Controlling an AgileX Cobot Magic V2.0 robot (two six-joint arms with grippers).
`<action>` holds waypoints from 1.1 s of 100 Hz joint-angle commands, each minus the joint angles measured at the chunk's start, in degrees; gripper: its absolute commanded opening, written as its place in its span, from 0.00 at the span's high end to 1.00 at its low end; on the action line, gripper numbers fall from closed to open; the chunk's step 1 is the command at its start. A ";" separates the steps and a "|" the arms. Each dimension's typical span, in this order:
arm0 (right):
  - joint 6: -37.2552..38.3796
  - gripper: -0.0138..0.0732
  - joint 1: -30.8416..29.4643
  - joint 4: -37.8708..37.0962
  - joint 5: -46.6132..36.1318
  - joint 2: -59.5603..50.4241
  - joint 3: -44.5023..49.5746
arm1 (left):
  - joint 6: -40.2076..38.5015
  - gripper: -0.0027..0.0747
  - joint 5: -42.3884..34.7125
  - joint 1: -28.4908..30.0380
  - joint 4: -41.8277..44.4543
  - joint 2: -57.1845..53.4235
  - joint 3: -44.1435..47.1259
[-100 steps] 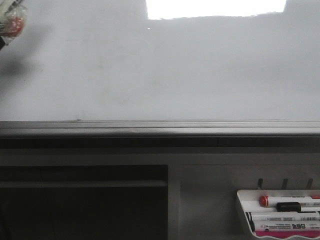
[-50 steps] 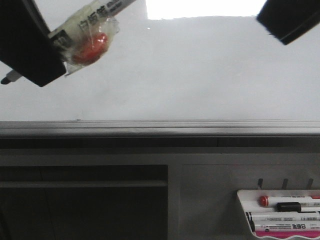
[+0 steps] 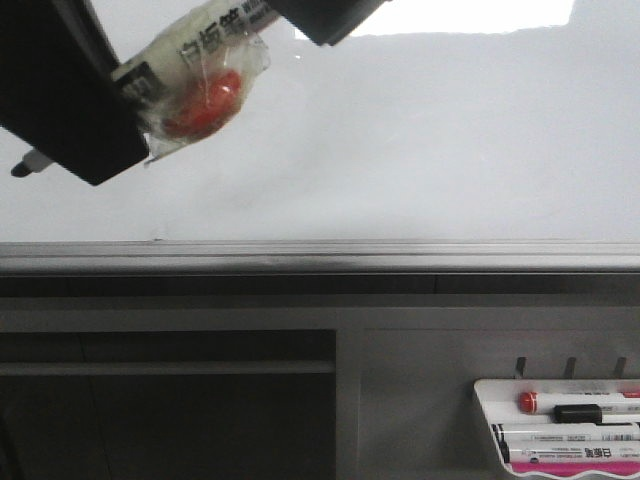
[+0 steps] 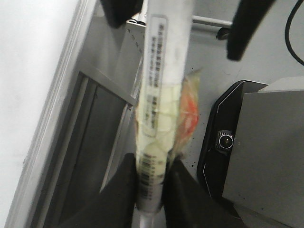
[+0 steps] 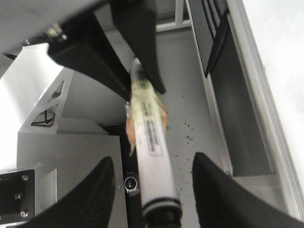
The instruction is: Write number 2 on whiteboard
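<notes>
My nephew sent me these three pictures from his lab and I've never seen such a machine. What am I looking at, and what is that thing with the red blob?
This is a robot with two arms, each ending in a two-fingered gripper. One camera looks forward at a whiteboard, which has nothing written on it. The other two cameras sit on the wrists, looking along the fingers.

The left gripper, the big black shape at upper left in the front picture, is shut on a white marker with tape and something red stuck to its side. The right gripper is open, its fingers either side of the marker's far end without touching it.

At lower right, a small white tray holds spare markers.
</notes>
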 commanded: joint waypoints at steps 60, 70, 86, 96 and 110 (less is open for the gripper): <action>-5.60 0.46 0.13 5.40 -1.70 -0.40 -1.89 | -0.06 0.99 -5.58 -0.36 1.23 -1.44 -2.01; -6.70 0.46 0.13 5.40 -2.07 -0.40 -1.89 | -0.06 0.99 -5.58 -0.36 1.23 -1.44 -2.01; -7.05 0.46 0.13 5.63 -3.41 -0.40 -1.89 | -0.06 0.99 -5.58 -0.36 1.45 -1.44 -2.01; -7.40 0.46 0.13 5.96 -3.46 -0.40 -1.89 | -0.06 0.99 -5.58 -0.36 1.45 -1.44 -2.01; -7.40 0.46 0.13 5.96 -3.46 -0.40 -1.89 | -0.06 0.99 -5.69 -0.36 1.57 -1.44 -2.01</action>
